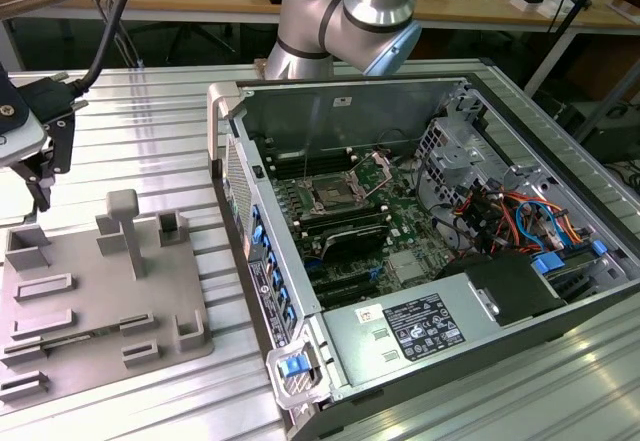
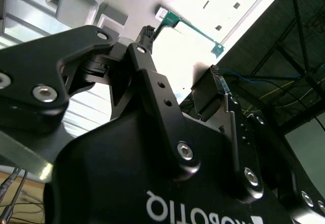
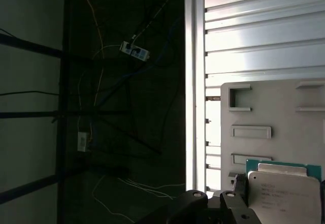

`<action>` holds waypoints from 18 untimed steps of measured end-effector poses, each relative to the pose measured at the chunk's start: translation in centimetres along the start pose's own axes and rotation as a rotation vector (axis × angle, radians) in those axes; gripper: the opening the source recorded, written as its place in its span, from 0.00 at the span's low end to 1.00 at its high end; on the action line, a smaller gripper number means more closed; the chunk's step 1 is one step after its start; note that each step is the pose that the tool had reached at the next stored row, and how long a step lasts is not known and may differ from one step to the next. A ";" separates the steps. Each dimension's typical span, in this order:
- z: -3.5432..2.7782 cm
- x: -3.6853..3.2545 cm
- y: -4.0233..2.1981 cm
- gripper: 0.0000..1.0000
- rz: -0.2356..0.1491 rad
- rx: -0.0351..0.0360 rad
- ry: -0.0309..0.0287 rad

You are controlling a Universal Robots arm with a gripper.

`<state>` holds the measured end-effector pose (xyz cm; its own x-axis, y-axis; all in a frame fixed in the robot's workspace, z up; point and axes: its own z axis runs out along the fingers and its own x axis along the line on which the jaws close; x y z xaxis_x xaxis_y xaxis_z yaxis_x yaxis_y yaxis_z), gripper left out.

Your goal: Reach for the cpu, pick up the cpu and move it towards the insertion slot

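Observation:
The cpu (image 3: 284,196) is a flat silvery square on a green board, seen close in the first wrist view, in front of the grey plate. In the second wrist view its green edge (image 2: 190,28) spans the gap between the two black fingertips of my gripper (image 2: 183,51), which is shut on it. In the exterior view the gripper (image 1: 42,189) hangs above the far left corner of the grey fixture plate (image 1: 100,301), clear of its surface. The insertion slot (image 1: 330,194), a silver-framed socket with a dark centre, lies on the motherboard inside the open computer case, near the exterior view's middle.
The grey plate carries raised posts (image 1: 125,226) and shallow recesses (image 3: 251,131). The case wall (image 1: 235,161) and its handle stand between plate and motherboard. Drive cage and coloured cables (image 1: 500,211) fill the case's far side. The arm's base (image 1: 340,16) rises behind the case. The table edge (image 3: 195,82) drops to dark floor.

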<state>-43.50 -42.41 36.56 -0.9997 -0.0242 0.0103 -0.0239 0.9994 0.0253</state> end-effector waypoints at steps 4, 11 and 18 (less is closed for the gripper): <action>0.00 -0.22 0.00 0.55 0.000 0.0007 -0.0001; -0.36 -0.24 0.00 0.55 0.000 0.0006 -0.0002; -0.39 -0.81 -0.01 0.55 0.000 0.0024 0.0000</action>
<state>-42.69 -42.41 36.94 -0.9997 -0.0240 0.0103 -0.0237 0.9995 0.0229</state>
